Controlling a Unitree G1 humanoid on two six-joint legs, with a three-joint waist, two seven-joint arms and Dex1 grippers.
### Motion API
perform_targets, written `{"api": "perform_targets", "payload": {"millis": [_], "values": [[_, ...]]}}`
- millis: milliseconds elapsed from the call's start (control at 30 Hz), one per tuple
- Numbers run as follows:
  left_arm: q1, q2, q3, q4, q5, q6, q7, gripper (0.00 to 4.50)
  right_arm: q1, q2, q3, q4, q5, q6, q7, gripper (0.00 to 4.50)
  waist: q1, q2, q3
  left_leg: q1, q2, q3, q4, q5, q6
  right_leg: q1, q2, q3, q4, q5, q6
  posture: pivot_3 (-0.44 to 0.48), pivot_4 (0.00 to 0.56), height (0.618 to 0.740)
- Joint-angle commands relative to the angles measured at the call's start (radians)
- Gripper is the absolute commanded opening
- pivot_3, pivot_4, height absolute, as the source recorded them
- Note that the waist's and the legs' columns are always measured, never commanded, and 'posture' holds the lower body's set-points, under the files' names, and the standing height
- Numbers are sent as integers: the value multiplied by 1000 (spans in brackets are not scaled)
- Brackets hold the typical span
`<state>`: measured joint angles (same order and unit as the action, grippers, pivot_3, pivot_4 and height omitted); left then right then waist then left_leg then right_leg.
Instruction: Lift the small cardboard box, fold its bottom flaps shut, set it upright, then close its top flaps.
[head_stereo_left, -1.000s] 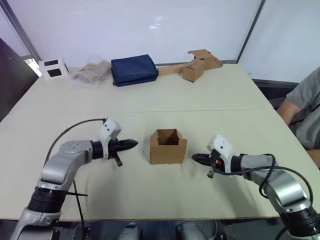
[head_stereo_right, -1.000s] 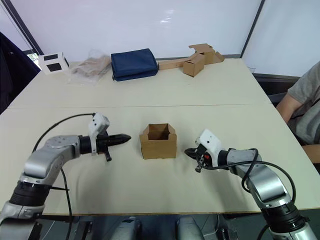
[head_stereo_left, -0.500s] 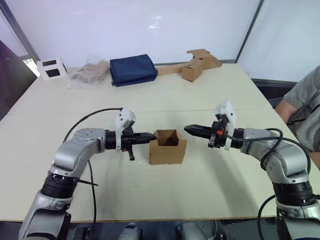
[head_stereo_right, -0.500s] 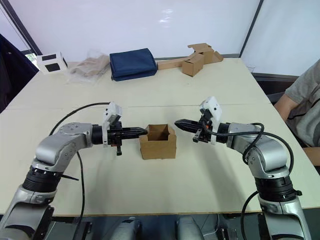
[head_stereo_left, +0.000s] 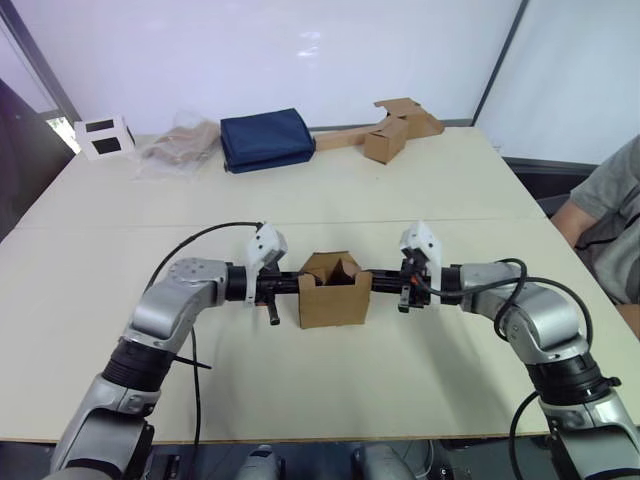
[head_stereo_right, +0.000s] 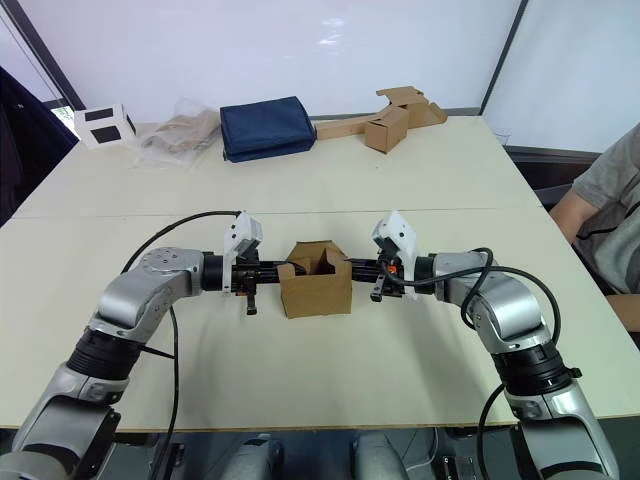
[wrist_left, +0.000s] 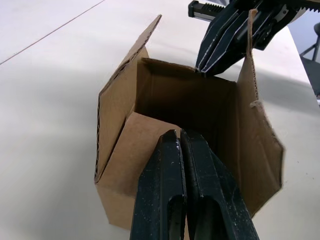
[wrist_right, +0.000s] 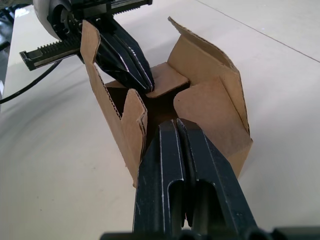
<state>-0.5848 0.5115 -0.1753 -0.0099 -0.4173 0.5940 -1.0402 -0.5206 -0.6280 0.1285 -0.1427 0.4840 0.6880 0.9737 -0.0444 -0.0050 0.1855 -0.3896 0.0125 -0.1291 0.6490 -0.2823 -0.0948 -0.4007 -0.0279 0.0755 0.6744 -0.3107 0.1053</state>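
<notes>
Since half a second ago both arms have closed in on the small cardboard box (head_stereo_left: 334, 293) from either side, and its two side top flaps (wrist_right: 207, 107), which stood up then, are now pushed inward over the opening. The box sits upright on the table (head_stereo_left: 420, 180), near the middle of the front half, its bottom end down on the surface. The left gripper (head_stereo_left: 291, 284) comes in level from the box's left side, its two black fingers (wrist_left: 172, 190) pressed together with nothing between them, their tips resting on the left flap and bending it down into the box. The right gripper (head_stereo_left: 381, 283) mirrors it from the right side, fingers (wrist_right: 177, 165) likewise together and empty, tips against the right flap. In each wrist view the opposite gripper's tip shows at the far rim of the box. The other two top flaps stand more or less upright. Along the far edge of the table lie a white box with black squares (head_stereo_left: 104, 136), a crumpled clear plastic bag (head_stereo_left: 180, 146), a folded navy cloth (head_stereo_left: 267, 139) and another brown box with long cardboard strips (head_stereo_left: 388, 129). A person's arm (head_stereo_left: 600, 215) in a grey sleeve shows at the right edge.
</notes>
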Motion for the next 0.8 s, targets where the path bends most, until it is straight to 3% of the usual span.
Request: {"api": "perform_targets", "payload": {"millis": [33, 500, 800], "values": [[-8, -2, 9, -13, 7, -25, 1, 84, -18, -4, -12, -5, 8, -7, 22, 0, 0, 0, 0, 0, 0, 0, 0, 0, 0, 0, 0, 0, 0, 0, 0, 0, 150, 740], [-11, -1, 19, -6, 8, -36, -9, 84, -77, 12, -146, 23, 161, 100, 38, 0, 0, 0, 0, 0, 0, 0, 0, 0, 0, 0, 0, 0, 0, 0, 0, 0, 150, 740], [-15, 2, 13, -15, 4, -27, -16, 84, -68, 17, -4, 121, -23, -42, 44, 0, -1, 0, 0, 0, 0, 0, 0, 0, 0, 0, 0, 0, 0, 0, 0, 0, 150, 740]]}}
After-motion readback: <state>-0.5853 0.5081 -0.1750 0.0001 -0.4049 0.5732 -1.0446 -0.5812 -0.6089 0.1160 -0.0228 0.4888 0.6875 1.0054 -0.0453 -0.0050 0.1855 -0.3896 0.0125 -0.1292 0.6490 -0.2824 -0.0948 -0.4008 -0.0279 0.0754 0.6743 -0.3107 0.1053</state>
